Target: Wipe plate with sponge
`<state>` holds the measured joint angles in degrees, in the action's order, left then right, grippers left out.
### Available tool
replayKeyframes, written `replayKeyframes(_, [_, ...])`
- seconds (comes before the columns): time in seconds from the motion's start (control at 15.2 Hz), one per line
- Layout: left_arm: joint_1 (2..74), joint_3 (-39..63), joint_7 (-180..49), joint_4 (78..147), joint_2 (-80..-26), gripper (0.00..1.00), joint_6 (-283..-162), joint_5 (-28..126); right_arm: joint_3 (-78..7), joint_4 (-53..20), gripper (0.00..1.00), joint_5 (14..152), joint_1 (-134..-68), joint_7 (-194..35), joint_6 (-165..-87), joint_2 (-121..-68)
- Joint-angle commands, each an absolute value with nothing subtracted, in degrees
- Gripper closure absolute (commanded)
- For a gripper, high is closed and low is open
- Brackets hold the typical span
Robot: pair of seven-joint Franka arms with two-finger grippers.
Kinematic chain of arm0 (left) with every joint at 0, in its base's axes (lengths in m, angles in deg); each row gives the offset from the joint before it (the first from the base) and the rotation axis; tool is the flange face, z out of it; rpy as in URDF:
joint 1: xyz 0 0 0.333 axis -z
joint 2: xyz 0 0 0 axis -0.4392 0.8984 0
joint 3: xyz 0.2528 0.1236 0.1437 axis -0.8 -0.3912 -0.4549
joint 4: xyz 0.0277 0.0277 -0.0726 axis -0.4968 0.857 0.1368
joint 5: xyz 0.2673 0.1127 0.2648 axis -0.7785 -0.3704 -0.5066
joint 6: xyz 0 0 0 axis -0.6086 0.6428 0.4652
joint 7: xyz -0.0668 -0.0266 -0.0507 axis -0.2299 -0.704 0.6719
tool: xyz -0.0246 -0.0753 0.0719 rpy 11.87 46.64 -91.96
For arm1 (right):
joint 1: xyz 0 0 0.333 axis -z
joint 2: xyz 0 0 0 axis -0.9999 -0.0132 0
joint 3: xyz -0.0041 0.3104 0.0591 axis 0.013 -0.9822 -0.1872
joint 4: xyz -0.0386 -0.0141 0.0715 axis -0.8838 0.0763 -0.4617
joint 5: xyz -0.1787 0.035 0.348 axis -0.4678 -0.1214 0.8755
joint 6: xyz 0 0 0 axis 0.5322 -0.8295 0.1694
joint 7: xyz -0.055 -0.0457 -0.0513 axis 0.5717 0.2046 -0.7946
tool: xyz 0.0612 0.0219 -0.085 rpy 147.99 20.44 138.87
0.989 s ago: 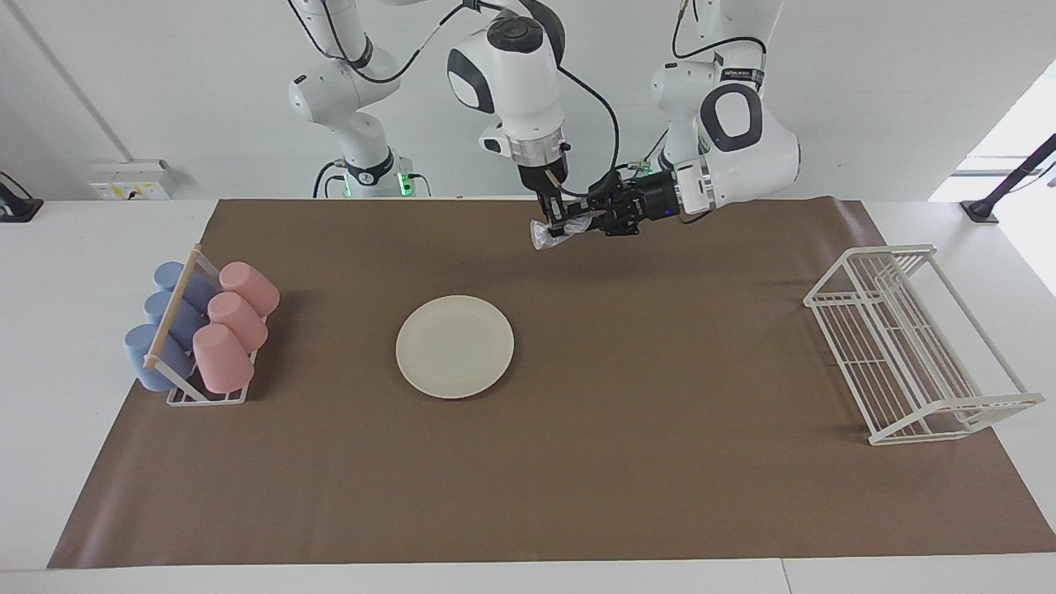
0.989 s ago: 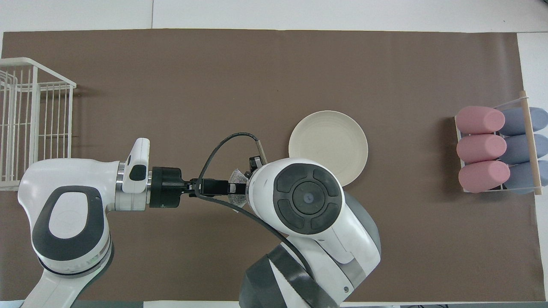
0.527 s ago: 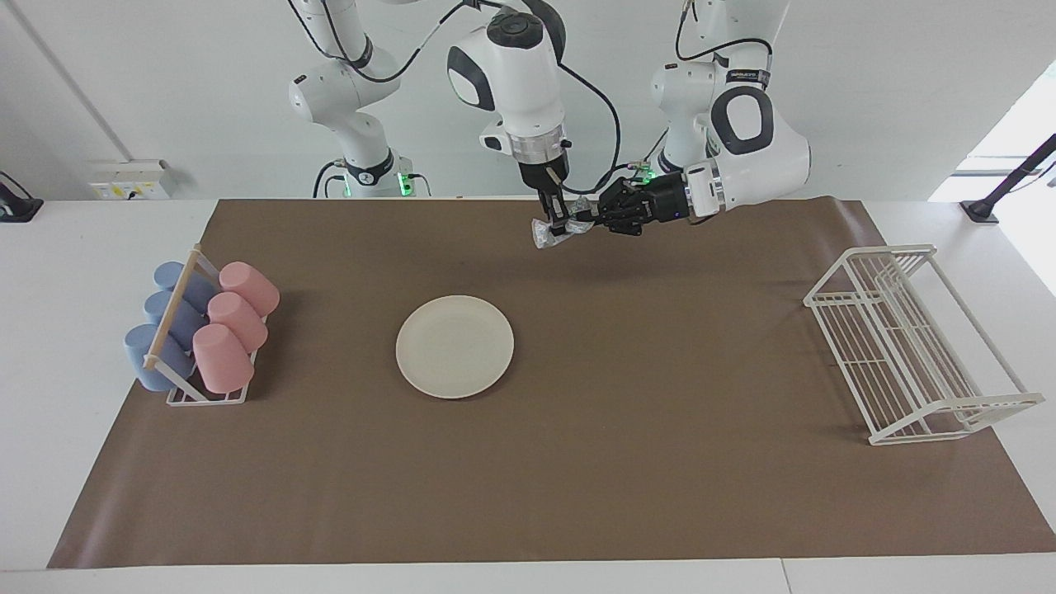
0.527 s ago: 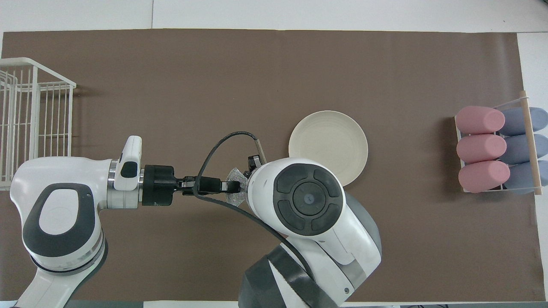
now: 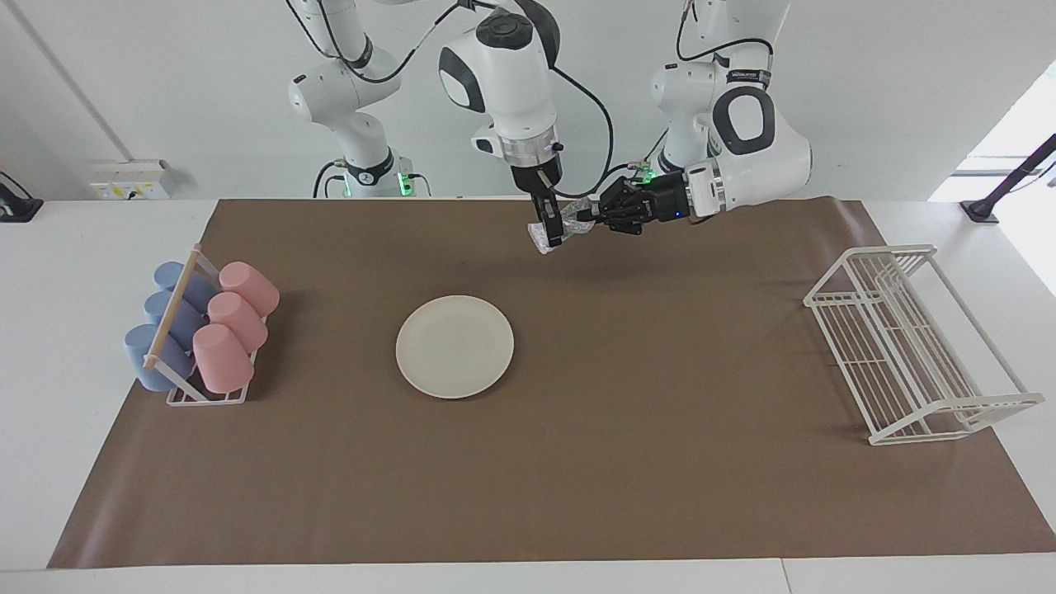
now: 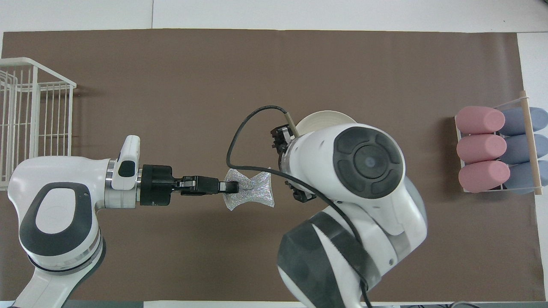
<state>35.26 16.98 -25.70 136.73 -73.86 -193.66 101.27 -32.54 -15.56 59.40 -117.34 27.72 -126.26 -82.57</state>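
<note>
Fingertips of my left gripper (image 6: 231,186) are pinched tight on the sponge (image 6: 250,194), gripping it at the middle of one edge so the crinkly silver pad flares out past them like a bow-tie, up in the air over bare mat toward the robots' end of the table. My right gripper (image 5: 551,233) hangs just beside the sponge, pointing down; in the facing view its tips sit right at the pad's other end, but its fingers are spread and have let go of it. I judge the sponge has just been handed over from my right hand to my left, with my left having a firm hold.

Out from there, the plate (image 5: 454,346) lies flat on the brown mat (image 5: 577,495), well apart from the sponge and farther from the robots. It looks untouched, so no wiping has begun. Left to do: bring the sponge down onto the plate, and rub across its face.
</note>
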Motion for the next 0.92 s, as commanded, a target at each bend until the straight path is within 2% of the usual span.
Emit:
replayKeyframes(0.0, [34.4, 17.0, -28.3, 135.9, -73.8, 1.00, -192.8, 99.8, -32.9, -16.3, 0.00, 59.0, -110.2, 8.7, -124.7, -79.8])
replayKeyframes(0.46, [34.2, 17.0, -40.8, 132.6, -73.6, 1.00, -197.1, 85.6, -32.6, -16.0, 0.00, 59.2, -92.9, -45.5, -115.0, -77.5])
replayKeyframes(0.66, [32.9, 17.0, -47.4, 130.6, -73.7, 1.00, -196.7, 76.3, -32.6, -14.9, 0.00, 59.1, -86.6, -59.4, -110.9, -77.4])
replayKeyframes(0.86, [32.2, 17.0, -54.0, 128.1, -73.5, 1.00, -195.9, 64.7, -32.1, -11.8, 0.00, 58.7, -83.4, -65.5, -104.0, -77.6])
